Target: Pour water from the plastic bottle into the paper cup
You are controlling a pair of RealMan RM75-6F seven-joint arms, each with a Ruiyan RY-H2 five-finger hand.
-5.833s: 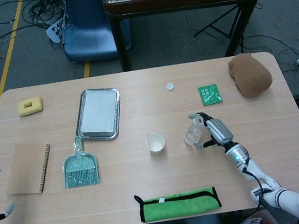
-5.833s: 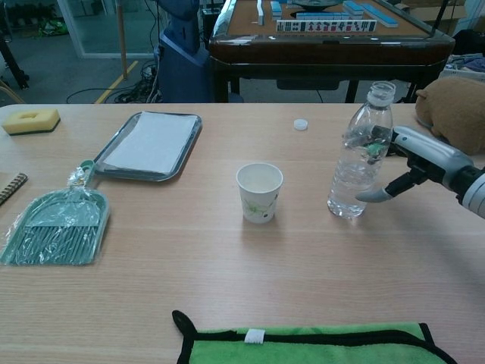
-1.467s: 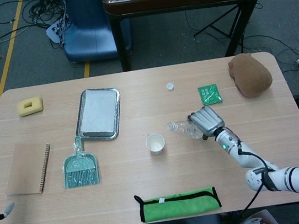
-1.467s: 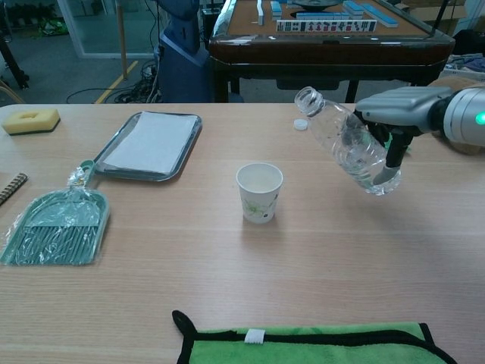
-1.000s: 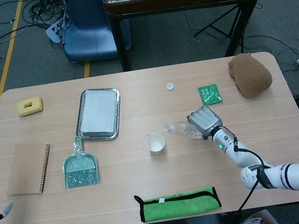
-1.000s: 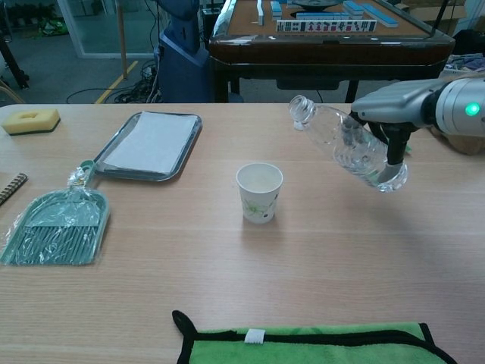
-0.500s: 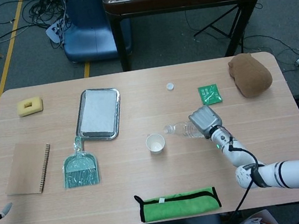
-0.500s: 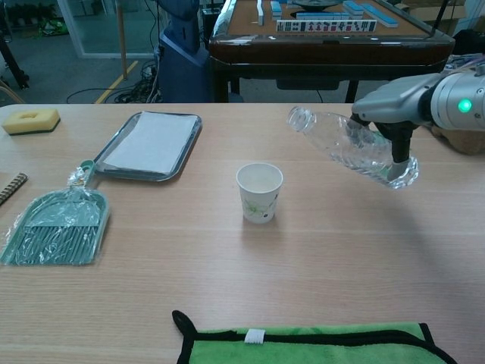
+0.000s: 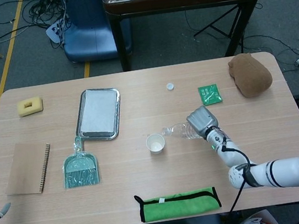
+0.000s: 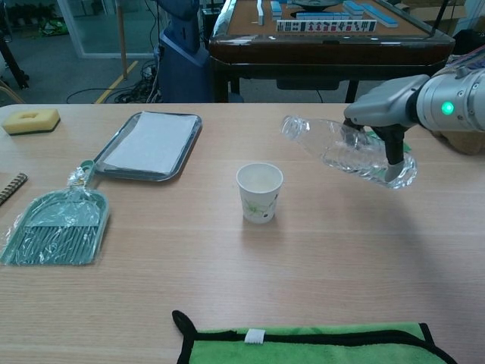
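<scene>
Tilted plastic bottle (image 10: 350, 153) — paper cup (image 10: 259, 192) below

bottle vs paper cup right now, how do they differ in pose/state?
The plastic bottle is off the table, gripped by the right hand; the paper cup stands free on it. The bottle is tipped nearly flat, the cup upright. Bottle clear, cup white. Both are open.

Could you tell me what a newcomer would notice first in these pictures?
Most striking is the plastic bottle, held tipped above the table by the right hand, its open mouth aimed toward the paper cup standing mid-table. Next, the bright green cloth at the near edge.
</scene>
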